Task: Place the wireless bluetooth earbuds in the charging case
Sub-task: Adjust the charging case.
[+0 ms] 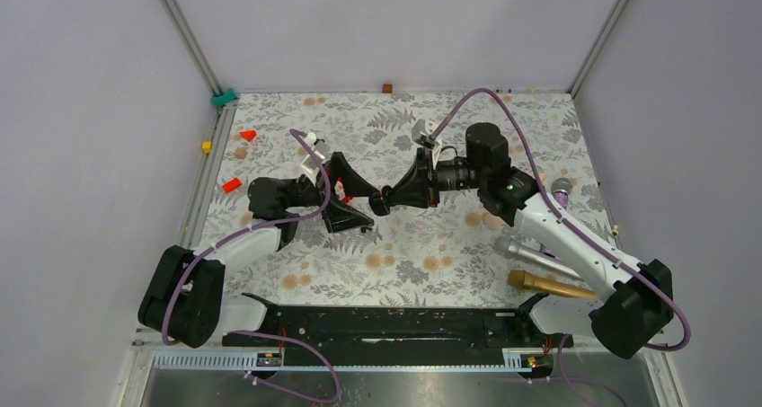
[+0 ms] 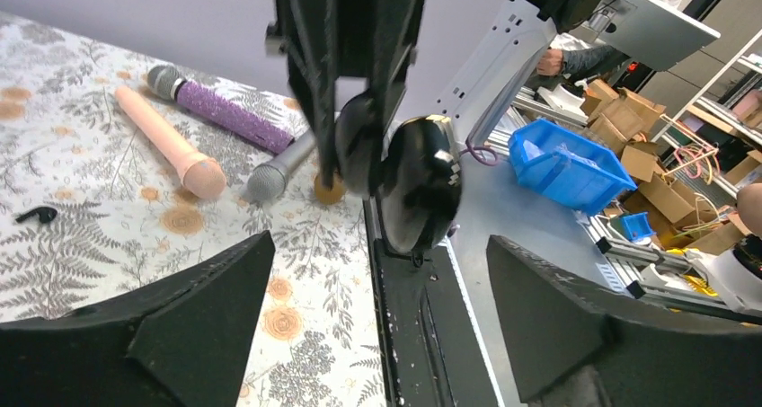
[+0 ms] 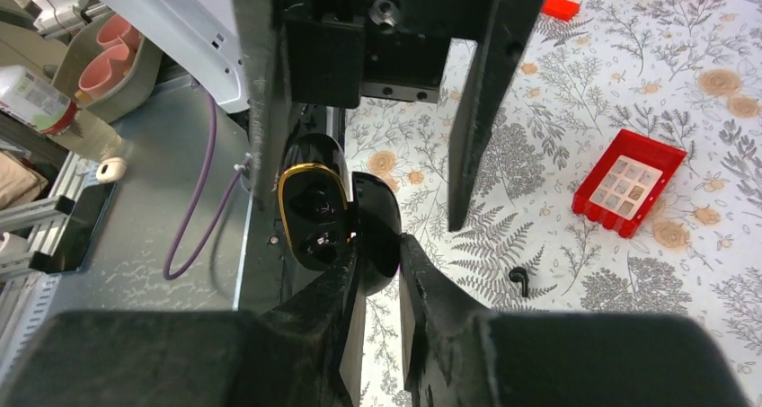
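Floral table (image 1: 431,245), microphones (image 1: 526,250) (three), red box (image 3: 629,187), earbud (image 3: 518,279), case (image 3: 314,214)

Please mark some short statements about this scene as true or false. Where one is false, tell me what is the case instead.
1. The right gripper holds the glossy black oval charging case, whose lid is open. True.
2. The left gripper is shut on an earbud. False: its fingers stand wide apart and grip nothing.
3. A tiny black earbud lies on the fern-patterned tablecloth. True.
4. The purple glitter microphone stands upright. False: it lies flat on the cloth, near the peach microphone and the silver microphone.
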`<state>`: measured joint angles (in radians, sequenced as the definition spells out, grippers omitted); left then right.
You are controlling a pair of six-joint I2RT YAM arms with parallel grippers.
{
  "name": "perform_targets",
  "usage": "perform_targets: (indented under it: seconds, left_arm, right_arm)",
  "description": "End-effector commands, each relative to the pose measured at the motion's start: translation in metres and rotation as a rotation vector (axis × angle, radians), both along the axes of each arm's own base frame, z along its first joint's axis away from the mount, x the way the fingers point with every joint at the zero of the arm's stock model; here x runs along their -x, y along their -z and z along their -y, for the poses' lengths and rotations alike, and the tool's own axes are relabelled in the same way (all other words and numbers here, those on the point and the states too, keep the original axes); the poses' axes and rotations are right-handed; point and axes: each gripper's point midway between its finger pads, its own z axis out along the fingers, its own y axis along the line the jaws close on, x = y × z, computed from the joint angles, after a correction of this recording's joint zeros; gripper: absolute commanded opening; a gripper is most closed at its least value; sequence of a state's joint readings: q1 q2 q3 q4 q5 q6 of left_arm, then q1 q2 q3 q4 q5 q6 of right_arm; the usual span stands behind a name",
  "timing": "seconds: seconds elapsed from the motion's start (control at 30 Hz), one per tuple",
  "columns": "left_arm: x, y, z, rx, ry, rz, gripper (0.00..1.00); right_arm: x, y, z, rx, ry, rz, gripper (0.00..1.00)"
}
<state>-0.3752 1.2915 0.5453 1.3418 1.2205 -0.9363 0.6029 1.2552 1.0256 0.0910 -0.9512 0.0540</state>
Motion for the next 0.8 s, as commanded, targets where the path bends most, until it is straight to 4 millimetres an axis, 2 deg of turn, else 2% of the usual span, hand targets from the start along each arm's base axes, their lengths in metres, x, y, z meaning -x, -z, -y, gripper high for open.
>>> perform_targets:
  seconds: [0.0,0.1,0.2,0.27,0.3,0.37,0.47,0.77]
  left_arm:
    - [-0.014,-0.001,-0.004,-0.027,-0.028,0.05,0.93]
    - [-0.02,0.002,-0.009,-0.056,-0.037,0.081,0.93]
    - [-0.024,0.01,-0.009,-0.108,-0.04,0.102,0.89]
    - [-0.028,0.019,-0.006,-0.174,-0.056,0.114,0.83]
    - [-0.027,0.031,-0.005,-0.234,-0.062,0.127,0.81]
    - [-0.017,0.048,0.0,-0.347,-0.028,0.204,0.79]
    - [0.009,0.05,0.006,-0.354,0.087,0.223,0.79]
    - [0.026,0.057,0.012,-0.341,0.153,0.23,0.79]
  right_arm:
    - [0.012,-0.019,0.015,0.077,-0.029,0.134,0.1]
    - [0.014,-0.011,0.028,0.164,-0.018,0.167,0.1]
    - [0.013,-0.004,0.037,0.236,-0.008,0.216,0.09]
    - [0.014,0.004,0.041,0.284,-0.01,0.23,0.09]
    - [0.015,0.008,0.042,0.302,-0.016,0.236,0.08]
    - [0.019,0.019,0.041,0.341,-0.037,0.244,0.08]
    - [0.021,0.034,0.039,0.392,-0.063,0.246,0.07]
    - [0.02,0.045,0.039,0.412,-0.07,0.29,0.04]
